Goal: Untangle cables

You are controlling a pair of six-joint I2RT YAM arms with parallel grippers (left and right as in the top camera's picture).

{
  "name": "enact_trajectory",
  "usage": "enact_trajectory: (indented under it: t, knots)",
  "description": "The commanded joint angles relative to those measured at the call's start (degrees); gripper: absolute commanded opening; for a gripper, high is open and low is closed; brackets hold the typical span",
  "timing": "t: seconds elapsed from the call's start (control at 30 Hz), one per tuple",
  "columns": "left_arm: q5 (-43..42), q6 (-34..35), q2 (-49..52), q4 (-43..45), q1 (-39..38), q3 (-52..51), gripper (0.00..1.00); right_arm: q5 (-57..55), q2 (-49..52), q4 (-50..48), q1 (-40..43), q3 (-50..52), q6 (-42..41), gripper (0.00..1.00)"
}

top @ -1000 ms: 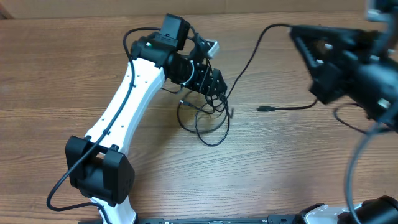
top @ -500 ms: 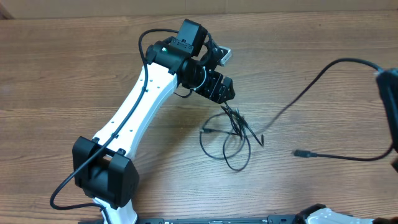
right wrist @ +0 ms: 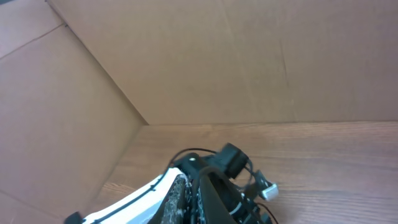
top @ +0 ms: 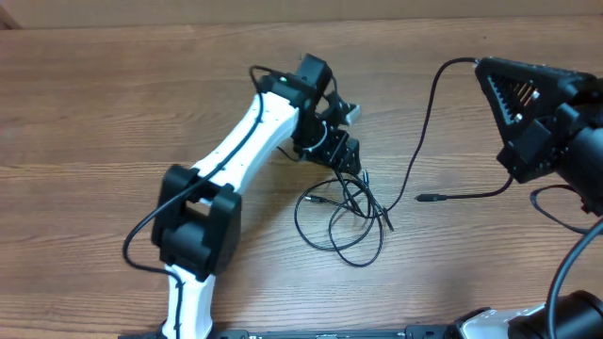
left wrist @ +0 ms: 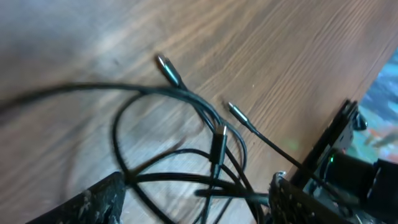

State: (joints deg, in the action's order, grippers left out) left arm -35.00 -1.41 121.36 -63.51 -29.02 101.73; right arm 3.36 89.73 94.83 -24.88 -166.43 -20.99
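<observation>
1. Brown wood-grain table (top: 94,113) carries two arms. The white-and-black left arm (top: 250,141) reaches from 7 o'clock toward the middle, and the dark right arm (top: 556,132) looms large at 3 o'clock.
2. The cables (top: 363,200) lie on the table just past centre. They form a knot of thin black loops at 6 o'clock from the left gripper (top: 344,155), with the upper strands right beneath it.
3. I cannot count how many cords make up the knot, because the loops cross too often.
4. One cord leaves the knot toward 1 o'clock and climbs in an arc to the right gripper (top: 482,68).
5. One free plug (top: 429,198) lies at 3 o'clock from the knot, apart from it. Its cord runs on under the right arm.
6. From the left wrist, the left gripper (left wrist: 196,202) shows its two fingers (left wrist: 99,202) spread wide, low over the wood. The cables (left wrist: 214,155) pass between the fingers, and neither finger visibly grips them.
7. That same view shows three silvery plug tips (left wrist: 219,132): one at 11 o'clock, one at 1 o'clock and one at the middle.
8. The right gripper (right wrist: 208,186) has its fingers pressed together, pinching the one raised cord at its tip, as the overhead view shows. Its own camera looks past them at the left arm (right wrist: 155,190) and two cardboard walls (right wrist: 186,62).
</observation>
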Motion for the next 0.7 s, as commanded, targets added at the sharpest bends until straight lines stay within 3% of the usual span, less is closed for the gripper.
enact_trajectory:
  t: [0.0, 0.17, 0.27, 0.3, 0.53, 0.67]
  knots:
    - [-1.4, 2.4, 2.9, -1.8, -2.2, 0.6, 0.73, -0.8, -0.3, -0.1, -0.1, -0.4, -0.2, 0.04]
    - [5.7, 8.2, 5.6, -2.2, -4.0, 0.5, 0.62, -1.1, -0.3, 0.0, -0.1, -0.4, -0.2, 0.04]
    - [7.4, 10.3, 5.9, -1.8, -4.2, 0.5, 0.30, -1.8, -0.3, 0.3, -0.1, -0.4, -0.2, 0.04]
    - [7.3, 10.9, 5.8, -0.9, -4.1, 0.5, 0.04, -2.1, -0.3, 0.6, -0.1, -0.4, -0.2, 0.04]
    - [7.8, 12.2, 3.5, 0.7, -1.1, 4.7, 0.04, -2.4, -0.3, 1.6, -0.1, -0.4, -0.2, 0.04]
    - [12.8, 13.6, 0.1, -1.0, 2.3, 11.9, 0.04, -3.6, -0.3, 2.2, -0.1, -0.4, 0.0, 0.04]
